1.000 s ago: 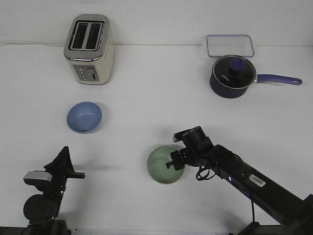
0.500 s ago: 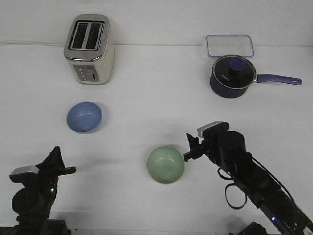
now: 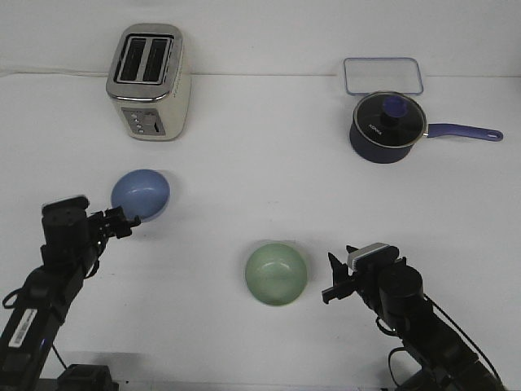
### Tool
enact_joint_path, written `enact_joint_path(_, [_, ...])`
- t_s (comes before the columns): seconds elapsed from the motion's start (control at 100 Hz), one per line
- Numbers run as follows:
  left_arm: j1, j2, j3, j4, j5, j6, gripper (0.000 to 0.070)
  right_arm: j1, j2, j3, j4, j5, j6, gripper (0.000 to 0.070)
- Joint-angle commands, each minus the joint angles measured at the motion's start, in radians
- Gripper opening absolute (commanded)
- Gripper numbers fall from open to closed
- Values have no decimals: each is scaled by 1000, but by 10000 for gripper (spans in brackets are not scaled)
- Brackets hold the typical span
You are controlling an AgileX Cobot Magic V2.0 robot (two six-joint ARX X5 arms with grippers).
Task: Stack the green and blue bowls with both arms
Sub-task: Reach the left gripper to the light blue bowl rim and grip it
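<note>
Bowls first: the blue bowl [image 3: 141, 195] sits upright, mouth up, on the white tabletop [image 3: 260, 163], towards the robot's left and nearer than the toaster [image 3: 149, 81]. The green bowl [image 3: 277, 274] also stands mouth up, closer to the robot and near the middle, well apart from the blue one. Both are round, so neither has a long axis or a facing side to speak of.

The left pincer [image 3: 122, 223] reaches in from the lower left, its tips just at the near-left rim of the blue bowl; whether they touch the rim cannot be told from this view. Its fingers look slightly parted, but the dark shapes overlap and I cannot tell its state for sure. The right pincer [image 3: 335, 281] points towards the green bowl from the right, near it but apart, with bare tabletop between. Its fingers appear spread, holding nothing.

At the back right stands a dark saucepan [image 3: 387, 128] with a glass lid, its purple handle pointing right, and a clear lidded container [image 3: 383, 75] just behind it. Both arms are cut off by the lower edge of the front view.
</note>
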Motion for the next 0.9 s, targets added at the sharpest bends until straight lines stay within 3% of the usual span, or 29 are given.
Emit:
enact_joint_path(0.0, [7,65,58,-13,3,10,460,6,2,4,13,0,7,290])
enact_joint_path(0.28, [82,290,213,-68,20,9,463,6,2,4,15,0,7,290])
enact_joint_path(0.74, [145,544,227,-22,137,10,461,6,3,4,12,0,0,290])
enact_joint_path(0.82, [145,562,227,-18,138,12,439,6,3,4,12,0,0,290])
enact_joint_path(0.89, [145,575,227,-17,138,17,364,6,3,4,12,0,0,290])
